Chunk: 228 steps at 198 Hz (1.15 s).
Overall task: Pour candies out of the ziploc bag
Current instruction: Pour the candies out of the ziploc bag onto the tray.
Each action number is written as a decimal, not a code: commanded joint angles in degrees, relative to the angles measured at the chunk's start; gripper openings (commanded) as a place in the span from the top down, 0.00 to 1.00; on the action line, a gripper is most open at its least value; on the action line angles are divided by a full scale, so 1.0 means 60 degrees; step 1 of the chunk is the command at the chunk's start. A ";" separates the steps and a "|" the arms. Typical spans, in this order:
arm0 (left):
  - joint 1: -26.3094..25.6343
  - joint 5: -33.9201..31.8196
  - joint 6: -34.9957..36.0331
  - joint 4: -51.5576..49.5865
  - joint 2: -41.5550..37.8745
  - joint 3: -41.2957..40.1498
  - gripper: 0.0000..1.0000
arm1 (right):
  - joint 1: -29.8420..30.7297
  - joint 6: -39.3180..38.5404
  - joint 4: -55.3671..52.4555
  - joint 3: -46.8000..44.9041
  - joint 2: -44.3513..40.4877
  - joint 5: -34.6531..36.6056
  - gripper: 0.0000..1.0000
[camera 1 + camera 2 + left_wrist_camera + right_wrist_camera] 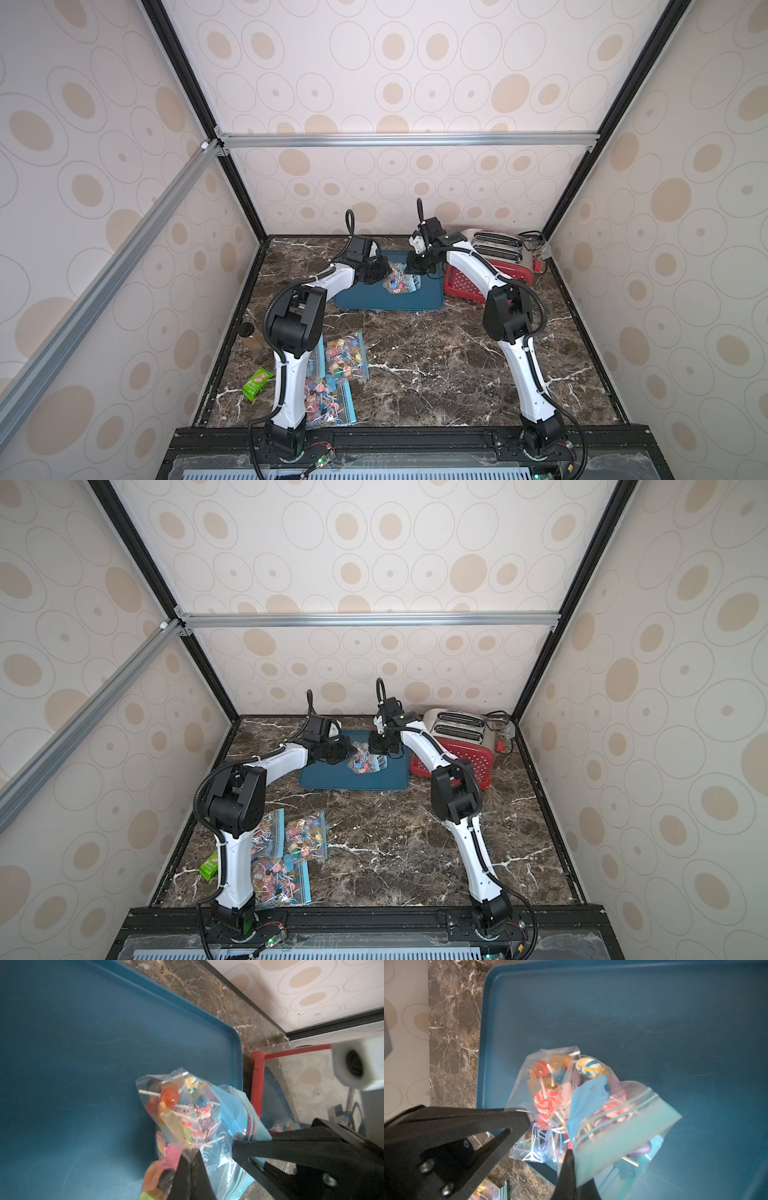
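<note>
Both grippers clamped on one ziploc bag, held above the blue tray.
Top views: at centre frame, the left gripper [385,272] and the right gripper [415,268] hold the ziploc bag [401,284] between them over the blue tray [430,297], and the candies [397,286] are inside it. A silver toaster [513,270] stands right of the tray. More filled bags [347,359] and a green packet [257,383] lie at lower left on the marble table [436,365]. Left wrist view: the left jaws are pinched together on the bag's clear film, with lollipops packed behind it. Right wrist view: the right jaws meet on the blue zip edge [623,1136]. Whether the bag's mouth is sealed cannot be judged.
</note>
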 commanded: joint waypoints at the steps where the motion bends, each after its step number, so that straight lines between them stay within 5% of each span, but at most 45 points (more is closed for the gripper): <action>1: 0.0062 0.0309 0.0355 -0.0058 -0.0140 0.0793 1.00 | 0.0047 0.0026 -0.0083 0.0198 -0.0111 -0.0199 1.00; 46: 0.0066 0.0420 0.0826 -0.0757 -0.0454 0.1327 1.00 | 0.0033 0.0253 0.0111 -0.0315 -0.0203 -0.0178 1.00; 88: 0.0069 0.0444 0.1216 -0.1259 -0.0568 0.1692 1.00 | 0.0012 0.0329 0.0139 -0.0573 -0.0465 -0.0070 0.66; 138: 0.0064 0.0386 0.1592 -0.1941 -0.0660 0.2399 1.00 | 0.0010 0.0411 0.0375 -0.1330 -0.1173 0.0066 0.47; 228: 0.0069 0.0077 0.2447 -0.3578 -0.0631 0.3724 1.00 | 0.0006 0.0294 0.0789 -0.3264 -0.2968 0.0596 0.37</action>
